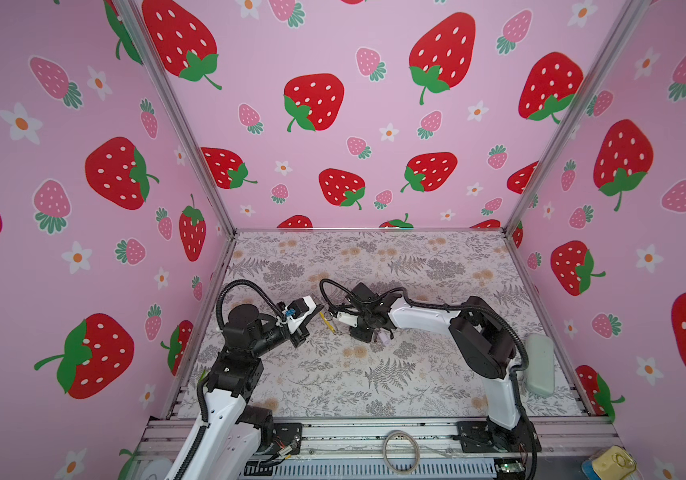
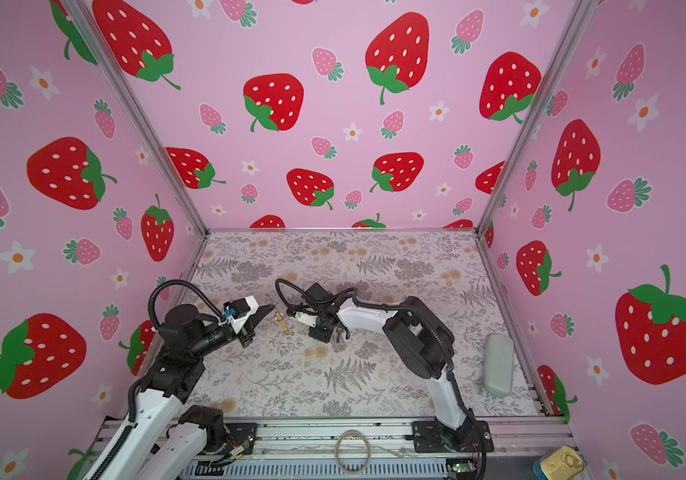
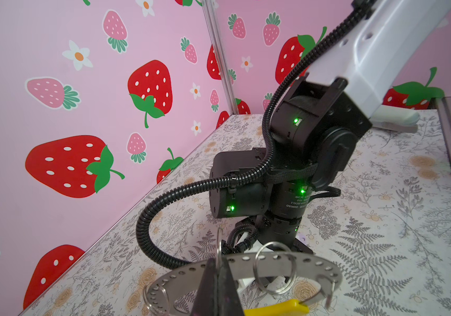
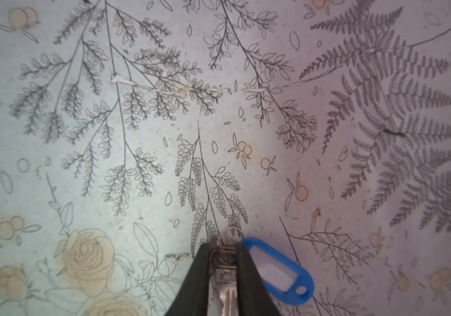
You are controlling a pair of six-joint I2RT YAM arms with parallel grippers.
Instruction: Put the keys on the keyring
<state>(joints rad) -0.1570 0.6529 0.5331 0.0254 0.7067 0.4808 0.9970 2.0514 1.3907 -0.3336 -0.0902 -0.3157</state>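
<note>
Standing just beside the keyring point(image 3: 183, 273) is the right arm point(image 3: 314, 131).

The brand name DAMIAO is printed in pale letters, upside down as shown in the left wrist view, on the black motor housing point(image 3: 296, 202). The smaller lines beside it are too blurred to be read. A boxed stamp is seen on the key point(image 4: 225, 273), but its letters cannot be made out.
</note>
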